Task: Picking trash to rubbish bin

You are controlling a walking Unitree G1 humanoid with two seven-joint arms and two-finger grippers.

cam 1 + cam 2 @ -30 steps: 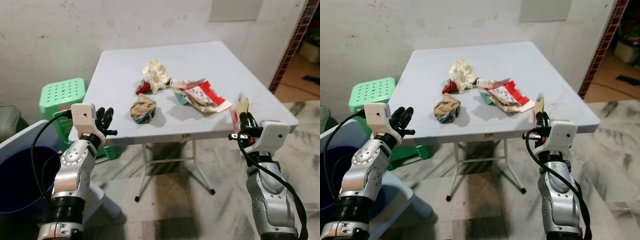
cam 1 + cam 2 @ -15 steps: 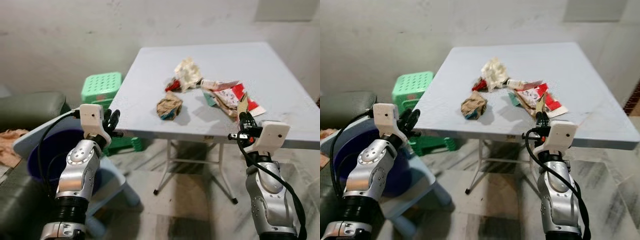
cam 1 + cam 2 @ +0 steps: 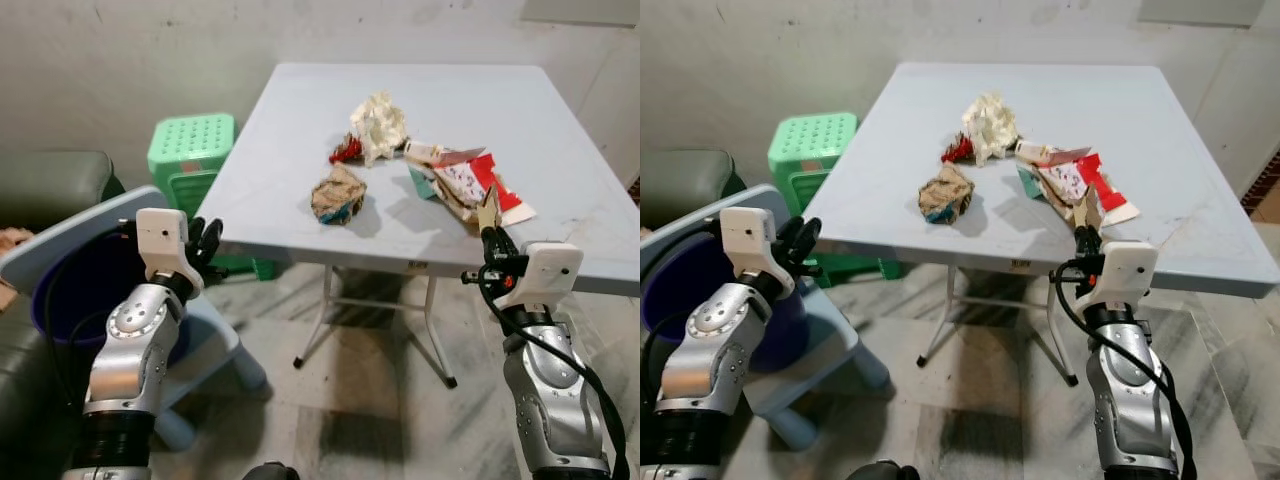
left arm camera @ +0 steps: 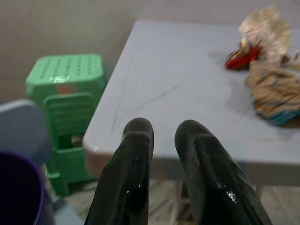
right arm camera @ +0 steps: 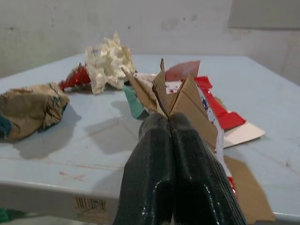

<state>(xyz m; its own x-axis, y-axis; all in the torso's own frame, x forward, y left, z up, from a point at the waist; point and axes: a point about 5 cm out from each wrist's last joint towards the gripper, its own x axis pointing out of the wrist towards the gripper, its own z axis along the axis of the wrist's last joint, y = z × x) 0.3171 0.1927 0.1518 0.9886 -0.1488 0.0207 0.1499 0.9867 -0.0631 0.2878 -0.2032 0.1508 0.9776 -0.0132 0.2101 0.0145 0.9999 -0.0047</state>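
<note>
The right tool (image 5: 168,123) is pinched closed on a folded scrap of brown cardboard (image 5: 180,96), held at the near edge of the pale blue bench (image 3: 300,120). The left tool (image 4: 161,133) hangs off the bench's left corner with a narrow gap between its fingers, holding nothing. On the bench lie a crumpled brown wrapper (image 3: 338,194), a cream paper wad (image 3: 378,122), a small red scrap (image 3: 345,152) and torn red-and-white packaging (image 3: 470,185). A purple bin (image 3: 60,295) stands low on the left, near a green stool (image 3: 190,150).

Soft even daylight; faint shadows; left wrist view blurred.
</note>
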